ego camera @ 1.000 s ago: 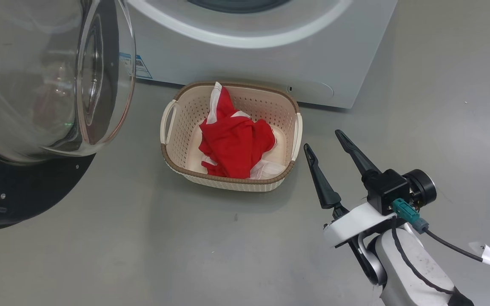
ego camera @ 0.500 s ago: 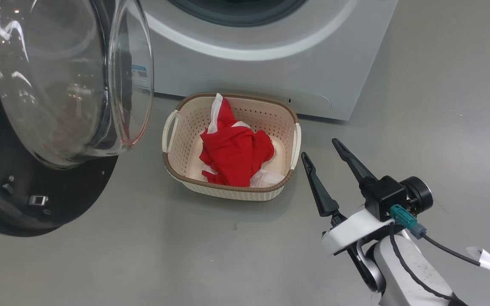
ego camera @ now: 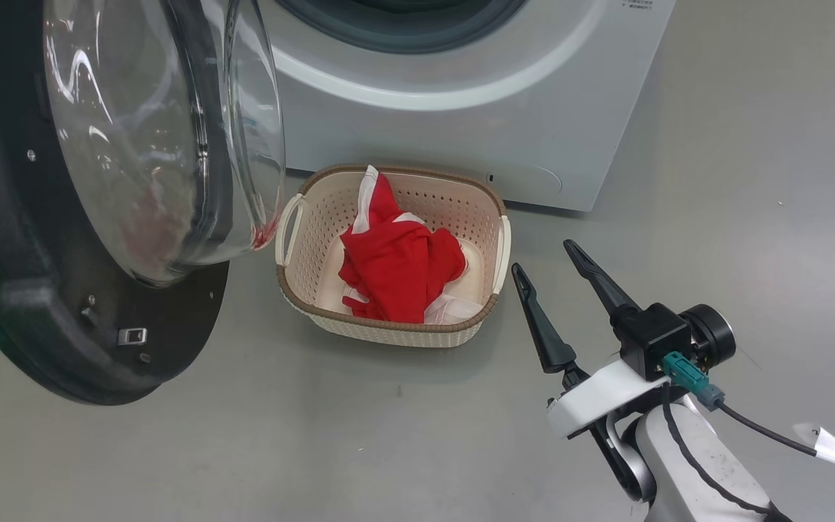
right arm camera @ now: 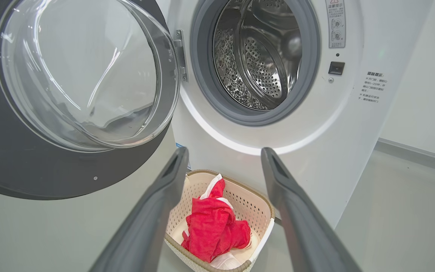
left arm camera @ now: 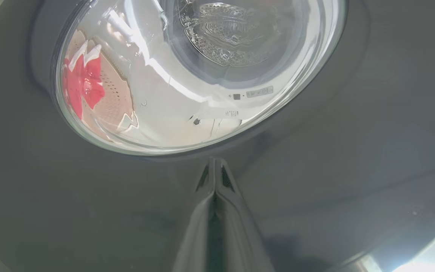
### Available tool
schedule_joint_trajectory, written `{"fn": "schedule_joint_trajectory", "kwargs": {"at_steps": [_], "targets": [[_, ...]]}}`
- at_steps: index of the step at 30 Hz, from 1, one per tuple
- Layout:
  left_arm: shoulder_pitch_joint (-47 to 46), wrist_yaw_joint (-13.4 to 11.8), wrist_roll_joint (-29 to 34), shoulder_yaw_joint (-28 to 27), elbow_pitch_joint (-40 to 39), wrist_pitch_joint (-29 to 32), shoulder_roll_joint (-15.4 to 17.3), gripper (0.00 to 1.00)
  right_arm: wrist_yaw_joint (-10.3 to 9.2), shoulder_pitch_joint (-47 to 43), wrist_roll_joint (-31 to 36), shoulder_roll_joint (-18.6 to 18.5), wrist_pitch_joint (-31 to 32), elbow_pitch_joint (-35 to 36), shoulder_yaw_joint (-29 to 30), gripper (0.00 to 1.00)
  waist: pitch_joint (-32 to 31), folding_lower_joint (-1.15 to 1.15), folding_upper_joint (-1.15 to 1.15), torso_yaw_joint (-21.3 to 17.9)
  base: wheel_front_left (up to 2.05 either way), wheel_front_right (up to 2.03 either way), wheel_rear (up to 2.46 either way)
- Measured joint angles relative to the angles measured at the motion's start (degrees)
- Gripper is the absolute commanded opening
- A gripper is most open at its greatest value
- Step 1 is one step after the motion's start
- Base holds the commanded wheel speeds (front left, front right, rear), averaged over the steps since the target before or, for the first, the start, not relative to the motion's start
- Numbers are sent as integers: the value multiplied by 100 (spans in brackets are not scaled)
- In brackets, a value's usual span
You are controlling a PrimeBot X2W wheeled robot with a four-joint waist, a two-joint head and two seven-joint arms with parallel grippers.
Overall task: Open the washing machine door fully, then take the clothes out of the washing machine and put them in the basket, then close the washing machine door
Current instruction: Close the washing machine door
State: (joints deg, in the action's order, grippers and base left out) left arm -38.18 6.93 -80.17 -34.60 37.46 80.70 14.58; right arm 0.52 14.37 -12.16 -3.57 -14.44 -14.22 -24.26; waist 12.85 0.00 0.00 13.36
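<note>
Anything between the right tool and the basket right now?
No. In the head view, just a narrow strip of bare grey floor separates the open right tool from the basket.

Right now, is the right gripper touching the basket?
Apart. The head view shows a strip of bare floor between the right gripper and the basket rim; its jaws stand open, holding nothing.

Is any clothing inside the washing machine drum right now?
No, the steel drum shows bare metal where visible, and the red garment lies in the basket.
</note>
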Motion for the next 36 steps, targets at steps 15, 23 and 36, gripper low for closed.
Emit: {"fn": "schedule_joint_trajectory", "kwargs": {"at_steps": [15, 23, 36], "targets": [[540, 0, 53, -68, -920, -308, -247, 0, -3, -15, -48, 1, 0, 24, 20, 100, -43, 0, 0, -26, 0, 0, 0], [1023, 1, 760, 100, -2082, -1037, -80, 0, -9, -79, -102, 3, 0, 36, 53, 100, -82, 0, 0, -22, 0, 0, 0], [2359, 3, 2320, 811, -3746, -2753, 282, 0, -9, -84, -182, 5, 0, 89, 93, 100, -139, 0, 0, 14, 0, 0, 0]]}}
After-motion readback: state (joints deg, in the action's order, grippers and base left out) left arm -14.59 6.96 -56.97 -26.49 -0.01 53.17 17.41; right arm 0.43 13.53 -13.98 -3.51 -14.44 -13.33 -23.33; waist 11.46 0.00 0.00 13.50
